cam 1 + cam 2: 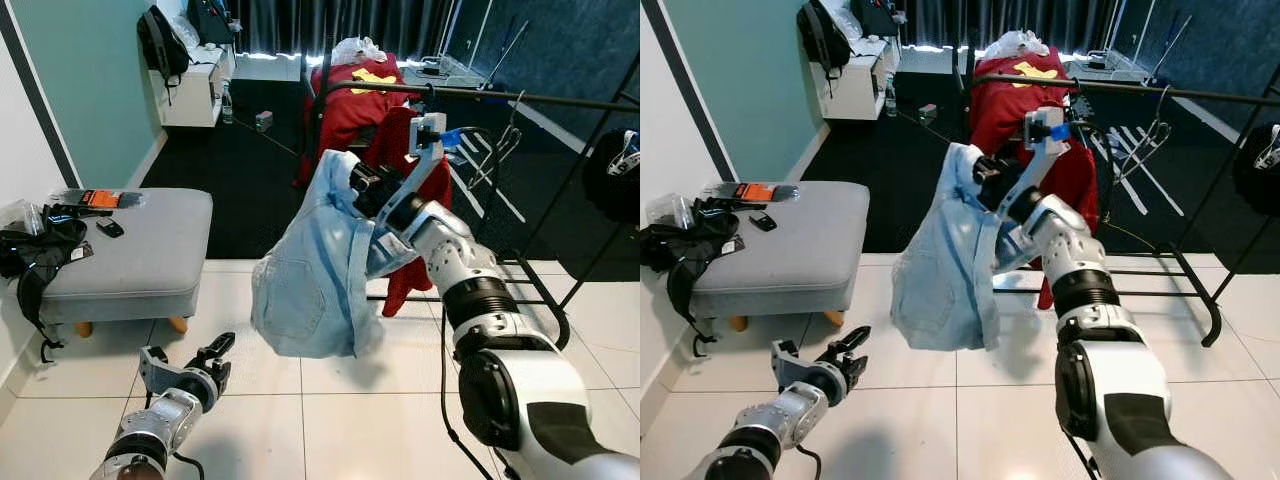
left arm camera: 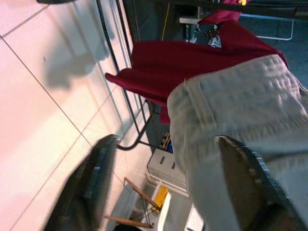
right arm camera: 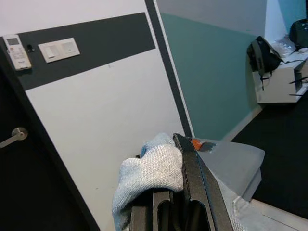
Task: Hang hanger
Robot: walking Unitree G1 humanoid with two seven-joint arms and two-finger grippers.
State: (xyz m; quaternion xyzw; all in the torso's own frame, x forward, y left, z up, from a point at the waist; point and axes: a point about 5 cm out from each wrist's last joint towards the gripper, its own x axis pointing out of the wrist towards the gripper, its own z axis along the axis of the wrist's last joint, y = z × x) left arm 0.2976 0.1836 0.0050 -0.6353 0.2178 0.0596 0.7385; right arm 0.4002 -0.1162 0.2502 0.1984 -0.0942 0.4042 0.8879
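Holding the denim garment point(image 1: 315, 265), the right tool point(image 1: 362, 187) is clamped on its top; the rail point(image 1: 480, 95) runs crosswise at its one o'clock, near. Left tool point(image 1: 215, 355) hangs apart, low.

lt blue denim garment point(image 1: 315, 270) draped, held nr rail point(image 1: 480, 95).

A denim garment point(image 1: 315, 265) is held up in front of a clothes rack point(image 1: 520, 98), on which a shirt point(image 1: 355, 105) is draped. An ottoman point(image 1: 140, 250) is placed to the left, with a phone point(image 1: 110, 228) on it.
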